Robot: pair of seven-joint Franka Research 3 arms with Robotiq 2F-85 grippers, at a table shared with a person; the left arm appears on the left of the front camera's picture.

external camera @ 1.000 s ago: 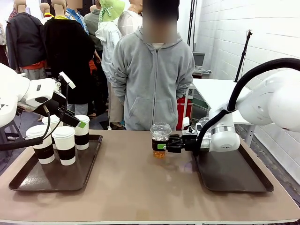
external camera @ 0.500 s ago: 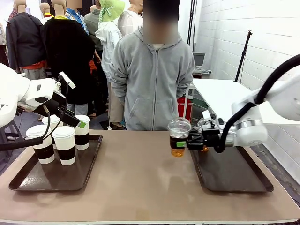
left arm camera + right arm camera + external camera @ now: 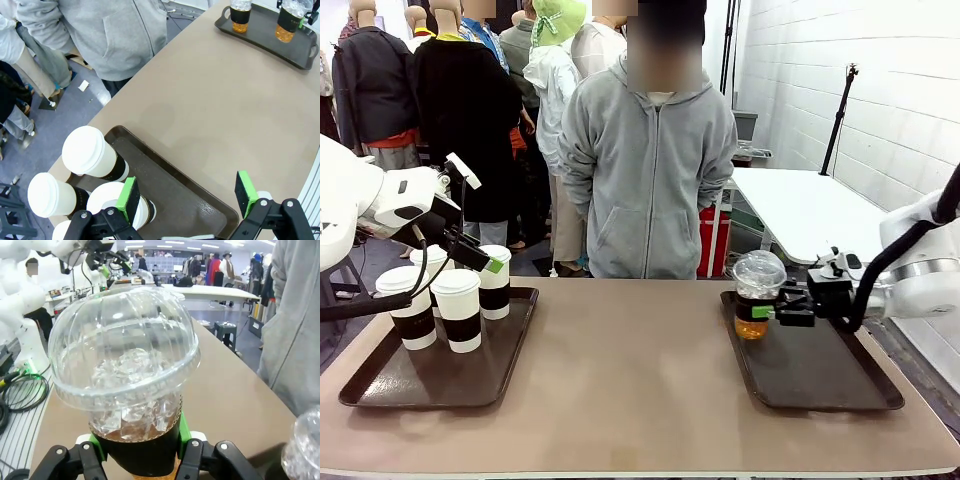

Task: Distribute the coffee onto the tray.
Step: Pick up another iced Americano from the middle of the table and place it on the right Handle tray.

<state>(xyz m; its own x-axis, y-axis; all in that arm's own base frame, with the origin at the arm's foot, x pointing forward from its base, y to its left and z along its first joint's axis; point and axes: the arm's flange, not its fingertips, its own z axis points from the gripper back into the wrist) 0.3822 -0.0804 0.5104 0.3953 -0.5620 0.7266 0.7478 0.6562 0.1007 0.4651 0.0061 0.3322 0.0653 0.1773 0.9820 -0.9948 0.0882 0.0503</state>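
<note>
Iced coffee [image 3: 756, 296], clenched in my right claw [image 3: 769, 312], has moved from mid-bench over the right tray [image 3: 820, 390]; lowering comes next.

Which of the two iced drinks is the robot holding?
The iced drink nearer the robot's side of the right tray, clamped in the right gripper. The other iced drink stands free farther back on that tray.

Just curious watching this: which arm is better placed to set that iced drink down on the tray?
The right. Its gripper is already shut on the iced drink over the right tray; the left gripper hovers open by the paper cups.
</note>
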